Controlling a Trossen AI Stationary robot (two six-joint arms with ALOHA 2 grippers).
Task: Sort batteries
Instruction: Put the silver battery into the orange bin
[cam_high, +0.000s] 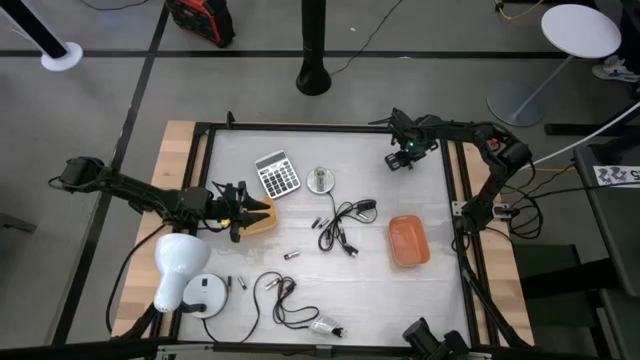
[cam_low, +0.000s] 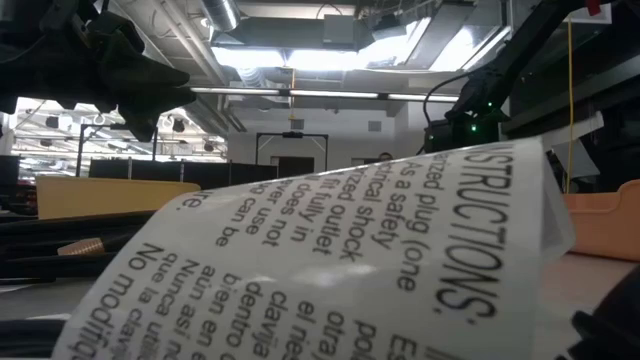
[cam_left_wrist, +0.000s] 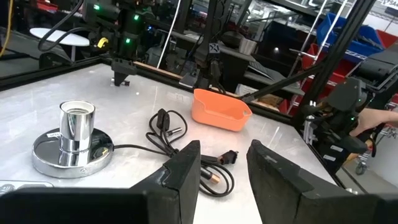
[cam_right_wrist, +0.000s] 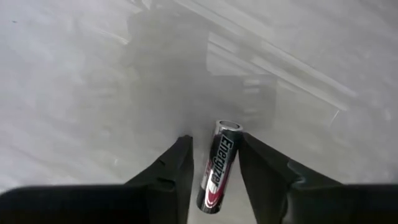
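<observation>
A black battery (cam_right_wrist: 219, 165) with a silvery end lies on the table near its far right corner. My right gripper (cam_right_wrist: 214, 142) (cam_high: 398, 160) points down over it, open. One finger stands on each side of the battery, with a narrow gap showing on both sides. My left gripper (cam_high: 242, 206) (cam_left_wrist: 224, 149) hovers open over a tan tray (cam_high: 264, 216) on the table's left. Other small batteries (cam_high: 291, 256) (cam_high: 238, 284) lie loose on the table. An orange tray (cam_high: 408, 241) (cam_left_wrist: 221, 110) sits on the right.
A calculator (cam_high: 277, 173) and a silver disc with a short post (cam_high: 320, 180) (cam_left_wrist: 73, 146) sit toward the far side. Black cables (cam_high: 343, 226) (cam_high: 288, 300) coil mid-table and near. A white lamp-like thing (cam_high: 178, 266) lies near left. A printed paper (cam_low: 330, 260) blocks most of the low view.
</observation>
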